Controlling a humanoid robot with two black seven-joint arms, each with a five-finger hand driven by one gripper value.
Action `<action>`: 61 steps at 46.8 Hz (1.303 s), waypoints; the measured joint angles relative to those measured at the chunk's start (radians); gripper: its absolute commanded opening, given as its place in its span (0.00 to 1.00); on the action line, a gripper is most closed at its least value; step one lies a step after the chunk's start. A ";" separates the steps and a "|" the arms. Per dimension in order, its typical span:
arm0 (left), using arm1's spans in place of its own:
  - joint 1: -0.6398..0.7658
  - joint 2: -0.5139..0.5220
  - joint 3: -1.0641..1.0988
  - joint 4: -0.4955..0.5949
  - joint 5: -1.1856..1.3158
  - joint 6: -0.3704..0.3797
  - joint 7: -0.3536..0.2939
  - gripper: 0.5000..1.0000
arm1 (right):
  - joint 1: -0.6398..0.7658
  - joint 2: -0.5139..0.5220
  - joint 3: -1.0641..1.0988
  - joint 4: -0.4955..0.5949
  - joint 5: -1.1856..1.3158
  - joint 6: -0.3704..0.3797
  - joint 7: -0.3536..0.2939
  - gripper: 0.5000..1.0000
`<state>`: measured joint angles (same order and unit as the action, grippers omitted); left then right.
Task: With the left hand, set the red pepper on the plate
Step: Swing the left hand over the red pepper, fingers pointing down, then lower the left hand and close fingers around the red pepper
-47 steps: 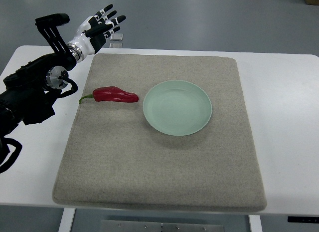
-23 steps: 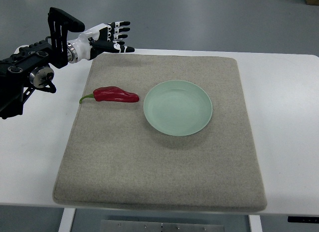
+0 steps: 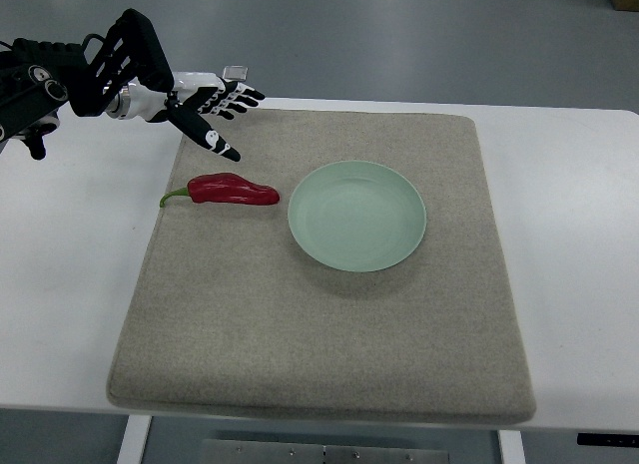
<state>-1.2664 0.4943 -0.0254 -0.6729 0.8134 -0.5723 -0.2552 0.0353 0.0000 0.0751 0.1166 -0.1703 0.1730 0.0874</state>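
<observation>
- Top view: the left hand (image 3: 212, 107) is up over the mat's (image 3: 319, 344) far left corner, fingers spread wide, holding nothing.
- The red pepper (image 3: 232, 191) lies on the mat, just left of the plate (image 3: 356, 216).
- Grabbing and placing are both left to do.

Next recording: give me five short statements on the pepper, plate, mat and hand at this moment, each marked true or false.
1. The red pepper lies on the mat, left of the plate. True.
2. The plate holds the pepper. False: the plate is empty.
3. The left hand grips the pepper. False: its fingers are spread, above and apart from the pepper.
4. The pepper's green stem points away from the plate. True.
5. The right hand rests on the mat. False: no right hand shows.
</observation>
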 measured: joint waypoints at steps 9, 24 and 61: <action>-0.009 0.001 0.020 -0.057 0.221 0.005 -0.003 0.96 | 0.000 0.000 0.000 0.000 0.000 0.000 0.000 0.86; -0.003 -0.014 0.020 -0.103 0.392 0.164 -0.013 0.97 | 0.000 0.000 0.000 0.000 0.000 0.000 0.000 0.86; 0.006 -0.008 0.067 -0.149 0.478 0.171 -0.013 0.71 | 0.000 0.000 0.000 0.000 0.000 -0.001 0.000 0.86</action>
<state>-1.2602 0.4862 0.0414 -0.8218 1.2910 -0.4016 -0.2684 0.0353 0.0000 0.0752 0.1166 -0.1703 0.1724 0.0874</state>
